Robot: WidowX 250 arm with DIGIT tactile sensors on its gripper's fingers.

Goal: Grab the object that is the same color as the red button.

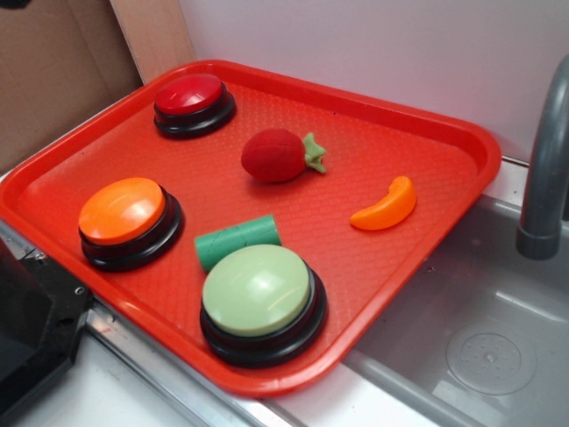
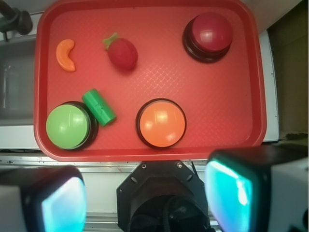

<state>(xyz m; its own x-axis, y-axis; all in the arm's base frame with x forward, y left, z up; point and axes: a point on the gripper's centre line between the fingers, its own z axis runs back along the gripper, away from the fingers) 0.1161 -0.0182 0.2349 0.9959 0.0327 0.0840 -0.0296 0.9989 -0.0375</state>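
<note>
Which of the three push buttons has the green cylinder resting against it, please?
The pale green button; the green cylinder touches its base, while the orange and red buttons stand apart.

The gripper [image 2: 145,203] fingers [image 2: 58,203] are blurred and cut off by the wrist view's bottom edge.

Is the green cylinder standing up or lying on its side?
On its side. The green cylinder lies flat on the tray, its long side against the green button.

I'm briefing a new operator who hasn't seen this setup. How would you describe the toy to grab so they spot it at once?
Look at the red tray beside the sink. Between the red button and the orange crescent lies a fuzzy red strawberry. Its green leafy stem sets it apart.
</note>
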